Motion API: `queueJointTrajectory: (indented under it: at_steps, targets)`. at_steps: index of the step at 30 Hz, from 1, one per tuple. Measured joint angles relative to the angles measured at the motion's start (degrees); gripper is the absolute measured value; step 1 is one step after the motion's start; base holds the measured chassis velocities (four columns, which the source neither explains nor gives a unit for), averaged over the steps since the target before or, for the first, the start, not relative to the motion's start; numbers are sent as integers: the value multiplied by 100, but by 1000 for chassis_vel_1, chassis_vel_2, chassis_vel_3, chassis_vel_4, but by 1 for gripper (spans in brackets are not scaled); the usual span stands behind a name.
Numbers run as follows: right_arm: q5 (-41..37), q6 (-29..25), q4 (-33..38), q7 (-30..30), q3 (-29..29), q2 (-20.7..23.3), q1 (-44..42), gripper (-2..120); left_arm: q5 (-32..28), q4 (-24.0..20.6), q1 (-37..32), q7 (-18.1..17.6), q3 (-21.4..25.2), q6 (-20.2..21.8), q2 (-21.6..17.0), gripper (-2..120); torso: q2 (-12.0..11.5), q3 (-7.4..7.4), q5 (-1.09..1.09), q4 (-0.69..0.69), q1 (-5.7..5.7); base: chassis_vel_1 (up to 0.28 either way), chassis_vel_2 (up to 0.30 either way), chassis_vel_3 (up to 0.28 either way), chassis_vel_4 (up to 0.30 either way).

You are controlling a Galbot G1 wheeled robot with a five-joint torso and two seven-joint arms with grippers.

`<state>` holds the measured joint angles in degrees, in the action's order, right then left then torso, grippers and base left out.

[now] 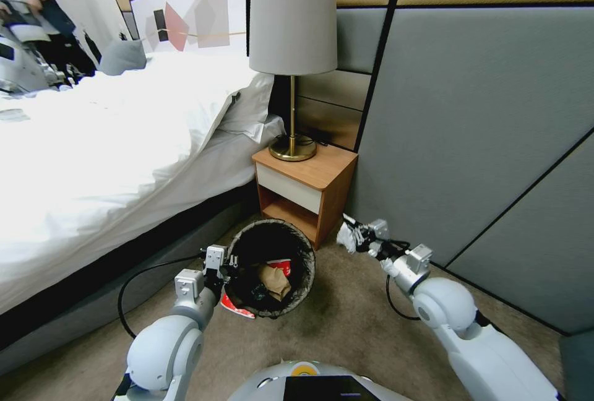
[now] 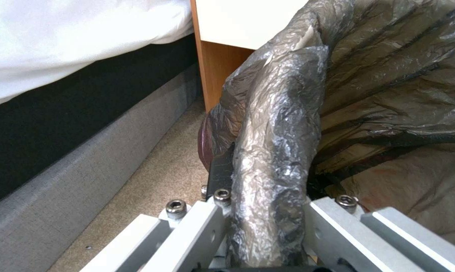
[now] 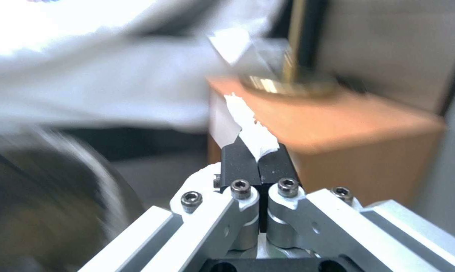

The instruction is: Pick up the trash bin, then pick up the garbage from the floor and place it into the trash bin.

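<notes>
1. Black liner plastic is bunching between my left gripper (image 1: 230, 263)'s jaws, which are clamping the near-left rim of the trash bin (image 1: 304, 246).
2. I am holding that bin over the beige carpet (image 1: 346, 327), just in front of the wooden nightstand (image 1: 322, 172) and beside the bed (image 1: 93, 153).
3. A crumpled brown paper bag (image 1: 275, 281) and a red-and-white cup (image 1: 279, 264) are lying inside the bin.
4. A red-and-white scrap (image 1: 235, 306) is showing at the bin's lower left edge.
5. My right gripper (image 1: 357, 235)'s jaws are pinching shut on a white tissue (image 3: 250, 128), held off the carpet to the right of the bin, near the grey wall panel (image 1: 470, 129).
</notes>
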<state>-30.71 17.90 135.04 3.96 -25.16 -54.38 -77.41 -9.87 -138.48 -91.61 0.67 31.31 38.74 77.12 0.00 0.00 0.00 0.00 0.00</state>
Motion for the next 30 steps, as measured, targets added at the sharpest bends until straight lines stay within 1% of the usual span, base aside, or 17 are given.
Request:
queueJointTrajectory:
  at_steps: [3, 4, 7, 8, 11, 13, 16, 17, 18, 21, 22, 27, 30]
  targets:
    - [-295, 95, 479, -119, 119, 49, 152, 0, -41, 62, 21, 0, -22, 19, 1, 1, 0, 0, 0, 0, 0, 0, 0, 0, 0]
    - [-295, 95, 479, -119, 119, 49, 152, 0, -41, 62, 21, 0, -22, 19, 1, 1, 0, 0, 0, 0, 0, 0, 0, 0, 0]
    - [-632, 237, 811, -166, 282, 59, 317, 0, -52, 107, 46, -1, -69, 30, 7, 1, 0, 0, -1, 0, 0, 0, 0, 0, 0]
    - [-632, 237, 811, -166, 282, 59, 317, 0, -52, 107, 46, -1, -69, 30, 7, 1, 0, 0, -1, 0, 0, 0, 0, 0, 0]
    - [-936, 426, 879, -170, 586, 50, 555, 0, -53, 140, 74, -8, -123, 35, 16, 1, 0, 0, 0, -1, 0, 0, 0, 0, 0]
    - [-952, 447, 879, -160, 654, 46, 603, 0, -53, 143, 78, -9, -129, 36, 16, 1, 0, 0, 0, 0, 0, 0, 0, 0, 0]
    - [-979, 506, 879, -135, 929, 36, 797, 0, -51, 150, 84, -13, -143, 41, 18, 1, 0, 0, 0, 0, 0, 0, 0, 0, 0]
    - [-993, 554, 878, -128, 1150, 22, 942, 0, -44, 152, 83, -15, -148, 44, 18, 1, 0, 0, -1, 0, 0, 0, 0, 0, 0]
    - [-993, 554, 878, -128, 1150, 22, 942, 0, -44, 152, 83, -15, -148, 44, 18, 1, 0, 0, -1, 0, 0, 0, 0, 0, 0]
    - [-959, 656, 859, -127, 1804, -34, 1239, 0, -3, 160, 78, -18, -165, 48, 30, 1, 0, 0, -1, 0, 0, 0, 0, 0, 0]
    - [-938, 695, 853, -129, 1918, -42, 1267, 0, 7, 165, 77, -19, -168, 49, 34, 1, 0, 0, -1, 0, 0, 0, 0, 0, 0]
    - [-806, 764, 844, -118, 2119, -32, 1255, 0, 32, 175, 77, -21, -169, 50, 40, 1, 0, 0, -1, 0, 0, 0, 0, 0, 0]
    - [-510, 778, 834, -25, 2254, -25, 1131, 0, 41, 162, 60, -22, -175, 52, 46, 1, 0, 0, -1, -1, 0, 0, 0, 0, 0]
